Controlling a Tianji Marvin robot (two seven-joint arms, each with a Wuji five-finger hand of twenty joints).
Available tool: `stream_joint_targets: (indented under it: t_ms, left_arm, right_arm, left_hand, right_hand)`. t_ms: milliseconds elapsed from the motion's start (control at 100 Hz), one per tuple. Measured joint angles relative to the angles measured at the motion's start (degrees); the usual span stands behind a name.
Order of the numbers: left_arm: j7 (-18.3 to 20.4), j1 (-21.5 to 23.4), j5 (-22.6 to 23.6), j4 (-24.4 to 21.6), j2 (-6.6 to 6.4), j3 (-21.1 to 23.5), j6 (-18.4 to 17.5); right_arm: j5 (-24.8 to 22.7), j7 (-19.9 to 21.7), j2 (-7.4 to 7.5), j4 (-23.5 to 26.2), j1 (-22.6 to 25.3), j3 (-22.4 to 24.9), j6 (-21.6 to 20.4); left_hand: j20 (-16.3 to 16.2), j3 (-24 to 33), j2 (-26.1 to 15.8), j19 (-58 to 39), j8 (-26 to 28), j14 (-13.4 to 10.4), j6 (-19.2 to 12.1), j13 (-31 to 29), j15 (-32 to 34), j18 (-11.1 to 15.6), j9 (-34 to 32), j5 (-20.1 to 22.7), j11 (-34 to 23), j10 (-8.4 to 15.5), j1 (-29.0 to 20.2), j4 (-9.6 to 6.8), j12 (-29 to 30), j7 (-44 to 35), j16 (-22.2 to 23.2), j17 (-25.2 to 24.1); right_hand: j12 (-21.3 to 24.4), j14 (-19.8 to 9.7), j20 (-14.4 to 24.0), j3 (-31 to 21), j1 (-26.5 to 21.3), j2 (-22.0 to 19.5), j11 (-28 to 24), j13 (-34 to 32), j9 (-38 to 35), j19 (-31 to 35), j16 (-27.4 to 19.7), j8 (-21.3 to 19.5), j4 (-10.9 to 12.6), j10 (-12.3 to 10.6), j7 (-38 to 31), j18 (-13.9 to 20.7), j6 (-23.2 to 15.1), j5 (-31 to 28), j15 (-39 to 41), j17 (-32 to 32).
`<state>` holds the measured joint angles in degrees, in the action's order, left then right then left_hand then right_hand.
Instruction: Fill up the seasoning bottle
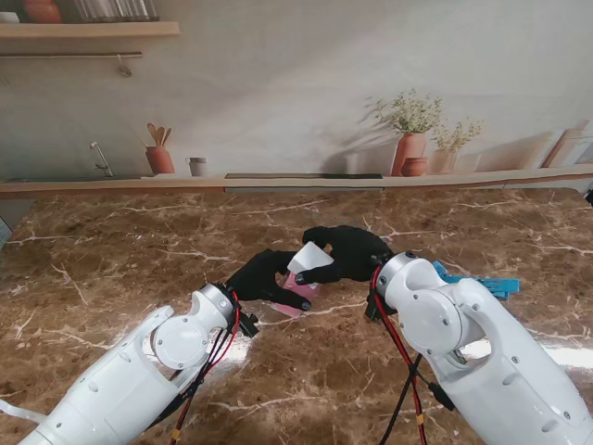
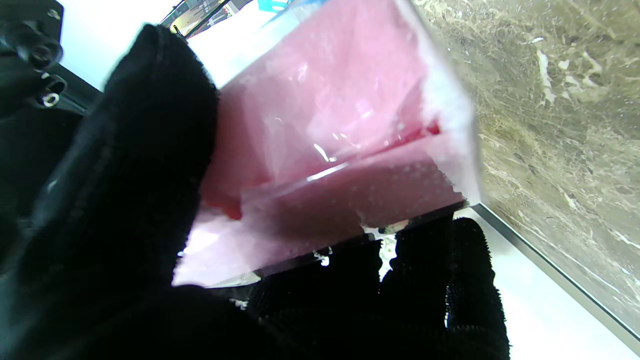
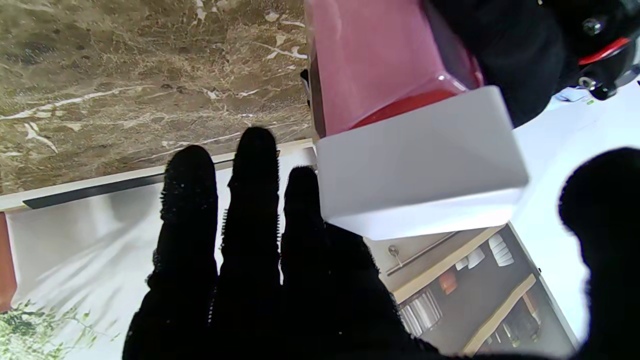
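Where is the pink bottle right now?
In the stand view the bottle is at the table's middle, held in the left hand, with the right hand on its white cap.

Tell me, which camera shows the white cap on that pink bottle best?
The right wrist view: the white cap fills the middle, unobstructed. From the stand it's a small white patch between the black hands. The left wrist view shows the pink bottle, not the cap.

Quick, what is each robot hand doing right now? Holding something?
Left hand: closed around the pink seasoning bottle.
Right hand: on the bottle's white cap; whether it really grips it cannot be told.
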<state>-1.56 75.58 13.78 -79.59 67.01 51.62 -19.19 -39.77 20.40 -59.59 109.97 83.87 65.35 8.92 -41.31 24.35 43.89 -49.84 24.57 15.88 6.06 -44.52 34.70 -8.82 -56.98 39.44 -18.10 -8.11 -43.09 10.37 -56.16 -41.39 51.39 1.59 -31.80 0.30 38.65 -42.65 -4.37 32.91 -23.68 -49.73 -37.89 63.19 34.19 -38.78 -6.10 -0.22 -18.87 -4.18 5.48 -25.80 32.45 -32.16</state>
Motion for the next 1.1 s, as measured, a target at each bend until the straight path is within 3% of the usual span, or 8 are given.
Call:
stream_joint_targets:
  t_ms: [130,250,340,460,750,800,960,1100]
  left_arm:
    - [0.0,0.0,0.0,0.0,0.0,0.0,0.0]
    - [-0.1,0.0,0.2,0.0,-0.01,0.1,0.1]
    - [-0.1,0.1,0.2,-0.1,0.01,0.2,0.1]
    - [-0.3,0.1,0.0,-0.4,0.05,0.5,0.1]
    - [-0.3,-0.3,-0.4,-0.6,-0.02,0.6,0.2]
    - [-0.2,-0.3,-0.5,-0.6,-0.02,0.6,0.2]
    - [0.0,-0.1,-0.5,-0.7,-0.02,0.5,0.5]
    - [0.0,0.0,-0.6,-0.6,0.0,0.3,0.5]
  right_arm:
    - [-1.7,-1.7,-0.2,-0.7,-0.7,-0.9,-0.2]
    - [1.2,-0.5,-0.32,-0.8,-0.8,-0.1,-2.4]
    - [4.0,-1.8,-0.43,-1.7,-0.6,0.7,-5.9]
    - [4.2,-6.4,-0.86,-3.9,-0.1,1.3,-12.0]
    - [7.6,-11.5,-1.78,-7.9,0.9,3.3,-20.8]
    - [8.4,-10.7,-1.77,-8.1,1.0,3.8,-21.3]
    - [15.5,-0.2,-0.88,-7.1,0.6,5.1,-21.3]
    - [15.8,2.2,0.4,-6.9,-0.2,4.6,-22.3]
  left_hand:
    - [0.0,0.0,-0.3,0.0,0.0,0.0,1.0,0.0,0.0,0.0,0.0,0.0,0.0,-0.2,0.0,0.0,0.0,0.0,0.0,0.0]
    - [0.0,0.0,-0.8,0.0,0.0,0.0,1.8,0.0,0.0,0.0,0.0,0.0,-0.1,-0.7,0.0,0.02,-0.4,0.0,0.0,0.0]
    - [0.0,0.0,-1.0,0.0,0.0,0.0,1.8,0.0,0.0,0.0,0.0,0.0,-0.1,-0.7,0.0,0.02,-0.4,0.0,0.0,0.0]
    - [0.0,0.0,-1.3,0.0,0.0,0.0,2.0,0.0,0.0,0.0,0.0,0.0,-0.1,-0.7,0.0,0.14,-0.5,0.0,0.0,0.0]
    - [0.0,0.0,-1.4,0.0,0.1,0.0,2.4,0.0,0.0,0.0,0.0,0.0,-0.1,-0.7,0.0,0.14,-0.8,0.0,0.0,0.0]
    - [0.0,0.0,-1.7,0.0,0.4,0.0,2.9,0.0,0.0,0.0,0.0,0.0,-0.1,-0.7,0.0,0.14,-1.3,0.0,0.0,0.0]
    - [0.0,0.0,-1.9,0.0,0.6,0.0,2.9,0.0,0.0,0.0,0.0,0.0,-0.1,-0.7,0.0,0.15,-1.2,0.0,0.0,0.0]
    - [0.0,0.0,-1.9,0.0,0.6,0.0,2.9,0.0,0.0,0.0,0.0,0.0,-0.1,-0.7,0.0,0.16,-1.2,0.0,0.0,0.0]
  right_hand:
    - [-6.9,-3.1,0.5,7.5,-15.9,3.4,-8.1,-5.6,-9.3,12.4,4.0,-4.0,-0.5,-2.5,-7.4,0.8,-4.3,-9.3,13.4,-4.7]
    - [-9.6,-2.0,-2.1,-10.5,-24.5,14.9,-0.9,-5.6,-10.1,13.1,4.0,-4.1,-8.1,0.2,-6.7,1.0,-4.4,-10.2,13.1,-4.5]
    - [-9.6,-0.9,-2.1,-14.6,-31.3,19.2,4.2,-5.6,-8.9,12.2,4.0,-2.9,-10.5,1.1,-6.0,1.1,-4.5,-10.3,9.4,-3.2]
    - [-4.5,-0.8,-12.4,-19.6,-33.2,21.7,4.4,-5.5,-8.1,10.8,6.3,-1.1,-13.0,0.3,-5.8,-0.7,-6.4,-10.9,2.5,1.1]
    - [-1.1,0.6,-13.1,-19.7,-34.3,21.3,4.9,-4.3,-7.5,5.0,8.6,1.0,-13.1,-0.7,-3.4,-1.6,-7.2,-11.6,2.3,5.2]
    - [-0.4,0.9,-9.1,-19.7,-34.4,20.0,5.8,-1.5,-6.1,0.0,7.8,2.6,-12.0,-1.1,-1.4,-1.2,-7.4,-11.5,2.6,6.9]
    - [4.4,0.7,-3.5,-34.6,-39.0,15.5,9.6,17.4,8.8,-14.6,-9.0,8.8,-2.5,-2.6,6.8,-0.9,-9.5,-3.8,-17.5,15.0]
    - [10.6,1.4,-3.5,-29.7,-30.2,15.2,13.3,26.5,18.3,-22.3,-14.0,11.0,-2.0,-1.0,13.8,-1.6,-9.6,4.4,-23.7,19.7]
